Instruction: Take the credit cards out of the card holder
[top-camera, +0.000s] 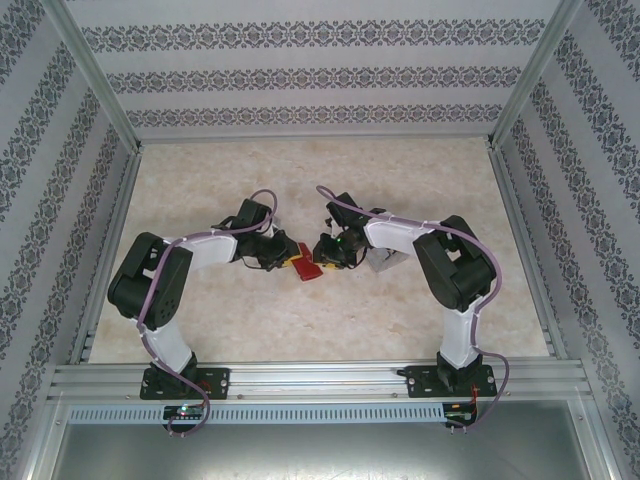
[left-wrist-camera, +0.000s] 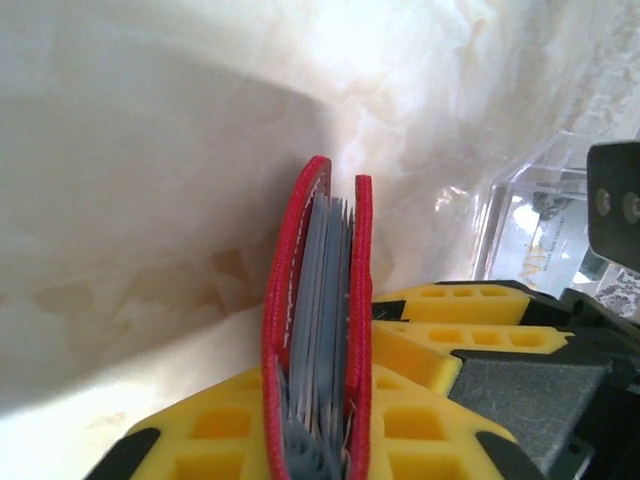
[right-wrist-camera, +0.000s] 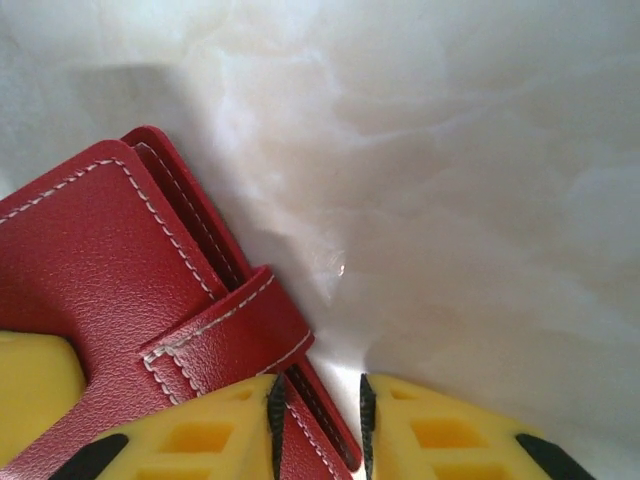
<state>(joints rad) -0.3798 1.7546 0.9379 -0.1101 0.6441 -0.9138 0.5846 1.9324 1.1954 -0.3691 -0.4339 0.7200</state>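
The card holder (left-wrist-camera: 315, 260), a small red wallet, stands on edge, and my left gripper (left-wrist-camera: 320, 425) is shut on its lower part. Between its red covers show the thin edges of grey-blue leaves (left-wrist-camera: 325, 300); I cannot tell credit cards from inner panel there. In the right wrist view the card holder (right-wrist-camera: 100, 260) is closed, its red tab (right-wrist-camera: 225, 330) lying across the cover. My right gripper (right-wrist-camera: 320, 425) is narrowly open, one wallet corner between its fingers and bare table beside it. From above, the left gripper (top-camera: 283, 255) and right gripper (top-camera: 325, 252) meet at the wallet (top-camera: 305, 267).
A clear plastic box (left-wrist-camera: 540, 210) stands just right of the wallet, behind the right gripper's yellow fingers (left-wrist-camera: 450, 300); from above it is a grey patch (top-camera: 380, 260) under the right forearm. The pale marbled table (top-camera: 330, 320) is walled by aluminium rails and patterned panels.
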